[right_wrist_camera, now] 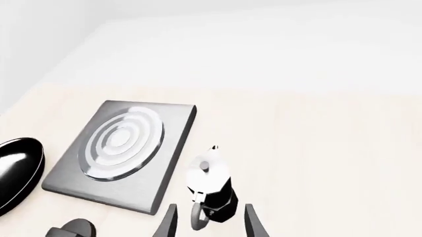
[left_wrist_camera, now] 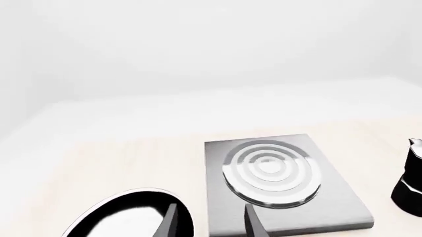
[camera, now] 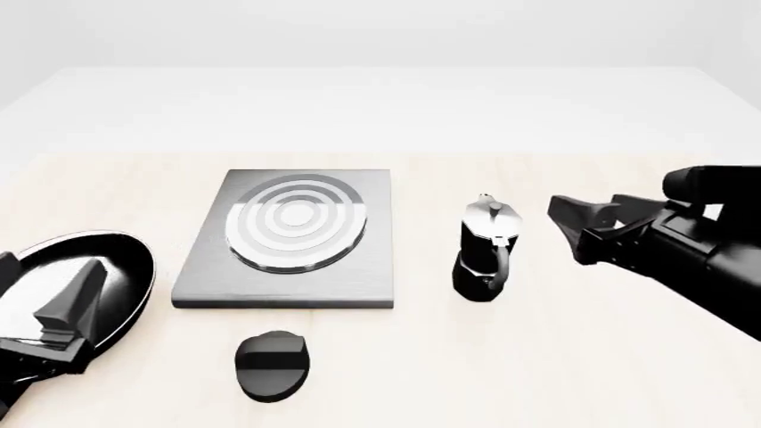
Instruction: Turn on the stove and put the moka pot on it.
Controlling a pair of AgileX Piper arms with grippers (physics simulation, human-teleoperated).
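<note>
Here, a pale wooden counter (camera: pixel 571 357) meets blank white walls. The flat grey metal stove slab (camera: pixel 291 239) lies centre, the small black moka pot (camera: pixel 486 251) upright just right of it. Both arms' jaws stand open, empty.

Two matte black arms with blocky, hard-edged claws

The right claw (camera: pixel 568 228) ends in short wedge-shaped black fingers on a chunky, stepped body, with a rounded black housing behind it and a small pale patch showing near that joint. The left claw (camera: pixel 66 308) has dark grey, slab-like tapered fingers with flat faces on a ridged black base. In both wrist views the fingers (right_wrist_camera: pixel 254 224) look like thin, dark grey blades.
</note>
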